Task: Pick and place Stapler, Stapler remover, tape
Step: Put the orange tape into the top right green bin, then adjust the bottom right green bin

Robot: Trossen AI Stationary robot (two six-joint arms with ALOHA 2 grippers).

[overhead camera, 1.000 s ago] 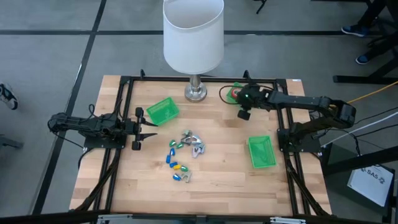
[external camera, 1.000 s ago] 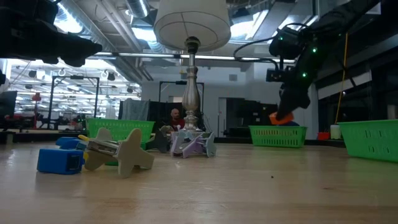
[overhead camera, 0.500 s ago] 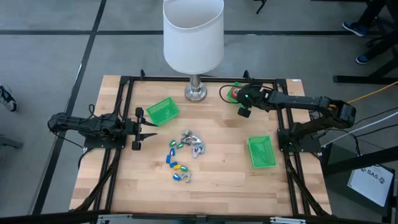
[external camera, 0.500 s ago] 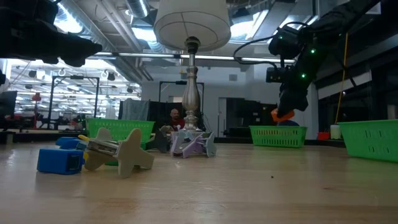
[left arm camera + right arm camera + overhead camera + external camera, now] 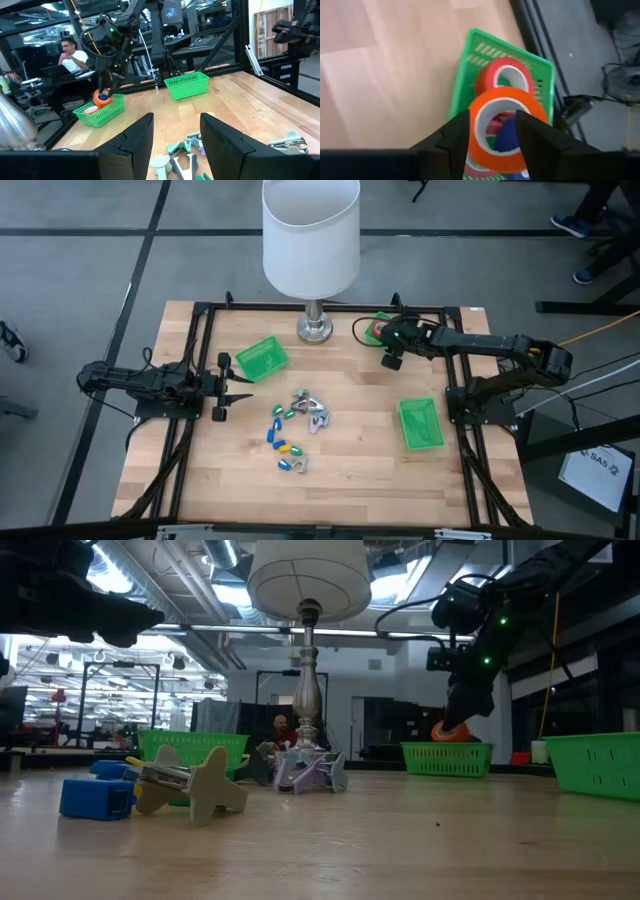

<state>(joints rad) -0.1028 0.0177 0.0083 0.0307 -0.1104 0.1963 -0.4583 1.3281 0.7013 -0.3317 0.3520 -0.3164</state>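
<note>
Two arms share the job, and going from left to right across the high view the left gripper (image 5: 243,388) comes first: it hangs at the table's left edge with its fingers parted on nothing, apparently parked clear of the work. Just beyond its tip stands one green bin (image 5: 261,359), angled near the lamp (image 5: 311,235). At the table's middle lies the unsorted pile (image 5: 293,428): blue and yellow oblong pieces and silvery-grey claw-shaped pieces, none of them touched now. Further right, a second green bin (image 5: 420,424) sits near the right arm's base.

At the far right corner the right gripper (image 5: 493,131) is poised over the tape bin (image 5: 461,76), pointing down into it. An orange tape roll (image 5: 503,126) sits between its fingers, over a red tape roll (image 5: 504,74) already lying in the bin. In the low view the orange roll hangs at the bin's rim, so the arm is placed here to drop it among its own kind. Whether the fingers are clamped on the roll or are letting go, I cannot tell; the roll looks at most loosely held. My judgement: the release is in hand, and the staplers and removers remain to be sorted.
</note>
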